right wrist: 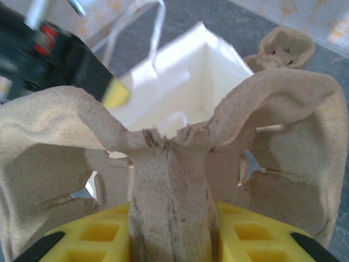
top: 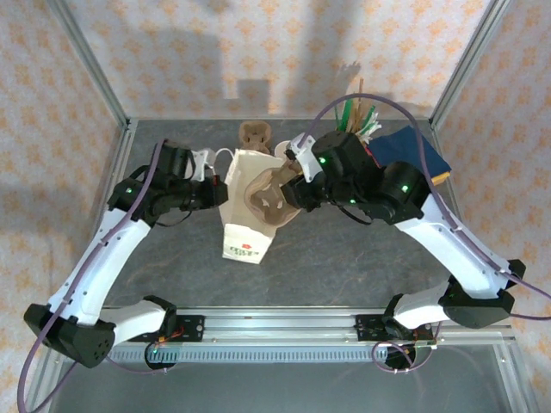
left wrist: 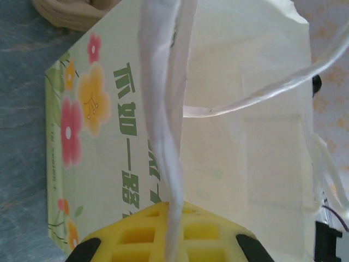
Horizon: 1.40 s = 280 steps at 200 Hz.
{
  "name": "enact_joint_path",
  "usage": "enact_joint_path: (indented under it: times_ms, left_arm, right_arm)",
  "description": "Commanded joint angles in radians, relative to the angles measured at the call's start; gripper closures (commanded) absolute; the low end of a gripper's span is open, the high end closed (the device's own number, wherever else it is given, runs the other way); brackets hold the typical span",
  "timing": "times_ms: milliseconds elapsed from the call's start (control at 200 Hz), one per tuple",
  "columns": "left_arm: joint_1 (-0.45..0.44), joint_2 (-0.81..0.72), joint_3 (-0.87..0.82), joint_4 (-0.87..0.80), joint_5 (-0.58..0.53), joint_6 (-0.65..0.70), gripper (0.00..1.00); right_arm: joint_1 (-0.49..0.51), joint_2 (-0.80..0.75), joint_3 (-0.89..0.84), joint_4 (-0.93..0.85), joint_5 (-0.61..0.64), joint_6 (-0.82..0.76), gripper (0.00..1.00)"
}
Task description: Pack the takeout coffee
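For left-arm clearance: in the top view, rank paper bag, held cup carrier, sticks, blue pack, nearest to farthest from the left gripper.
1. paper bag, handle in the left gripper
2. held cup carrier, at bag's right
3. sticks, back right
4. blue pack, far right

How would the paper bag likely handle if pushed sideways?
Probably light and easy to tip: the paper bag stands upright and open-topped. Its thin, creased walls would likely buckle rather than resist. The twisted paper handle looks floppy.

Cream paper bag [left wrist: 245, 164], pink and orange flowers, green lettering; brown pulp carrier [right wrist: 169, 185]; yellow finger pads [right wrist: 251, 232], perhaps black-edged.
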Motion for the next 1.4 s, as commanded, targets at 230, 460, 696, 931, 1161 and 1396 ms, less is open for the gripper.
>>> enact_joint_path:
  times_ms: [230, 460, 696, 931, 1161, 1396]
  left_arm:
    - [-0.02, 0.044, -0.01, 0.115, 0.148, 0.009, 1.0]
    - [-0.02, 0.065, -0.017, 0.113, 0.172, 0.051, 1.0]
    - [-0.019, 0.076, -0.021, 0.117, 0.188, 0.077, 1.0]
    - [-0.02, 0.093, -0.013, 0.112, 0.205, 0.098, 1.0]
    - [-0.02, 0.107, -0.011, 0.107, 0.216, 0.107, 1.0]
    - [-0.02, 0.111, -0.015, 0.095, 0.228, 0.126, 1.0]
  right_arm:
    - [0.007, 0.1, 0.126, 0.035, -0.085, -0.092, 0.68]
    - [0.006, 0.161, 0.115, 0.099, -0.097, -0.187, 0.68]
    - [-0.009, 0.174, -0.006, 0.149, -0.071, -0.24, 0.69]
    - [-0.053, 0.138, -0.14, 0.181, -0.056, -0.259, 0.69]
    - [-0.088, 0.117, -0.192, 0.185, -0.011, -0.311, 0.69]
    - [-0.093, 0.126, -0.22, 0.176, 0.026, -0.359, 0.69]
